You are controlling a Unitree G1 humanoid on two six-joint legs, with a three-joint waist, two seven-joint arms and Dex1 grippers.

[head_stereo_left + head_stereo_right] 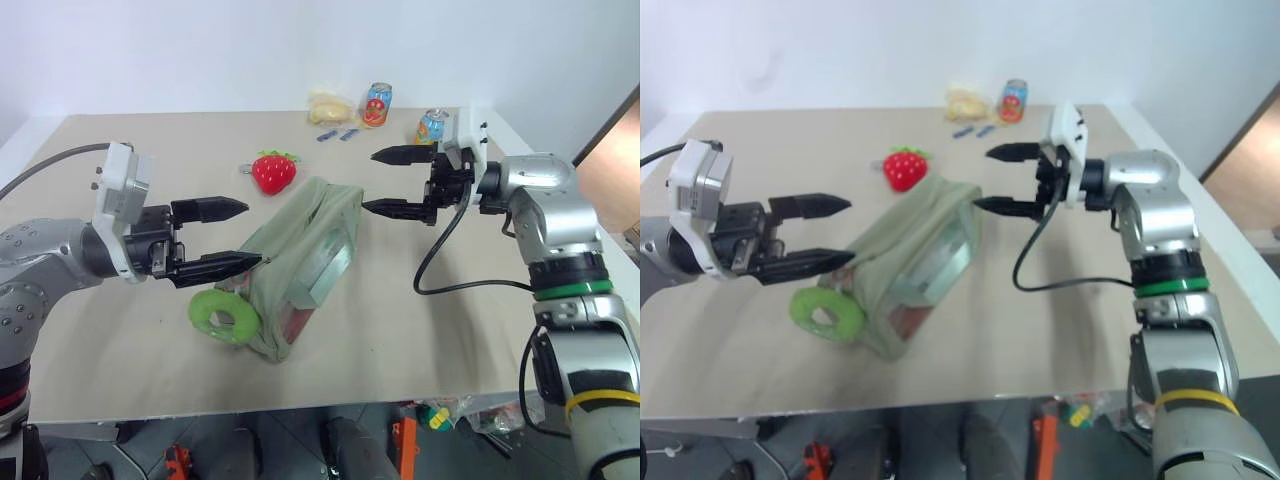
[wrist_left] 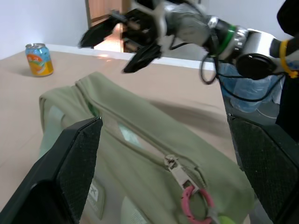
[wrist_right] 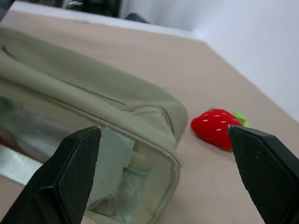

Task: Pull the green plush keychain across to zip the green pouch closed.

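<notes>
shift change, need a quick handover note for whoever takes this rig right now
Left gripper: open, empty, above the near end of the pouch.
Right gripper: open, empty, in the air past the pouch's far end.
Sage-green fabric pouch with a clear side panel lies mid-table; lime-green fuzzy ring keychain rests on the table at its near end, on a pink loop at the zip slider.
Done: nothing gripped yet.
Left: grasp the keychain, steady the pouch, pull the zip across.

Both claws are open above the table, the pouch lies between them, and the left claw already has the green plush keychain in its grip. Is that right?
Not quite. The left claw is open and holds nothing; the green plush keychain lies on the table at the near end of the green pouch, as the left eye view shows. The rest stands: the right claw is open too, with the pouch between them.
</notes>
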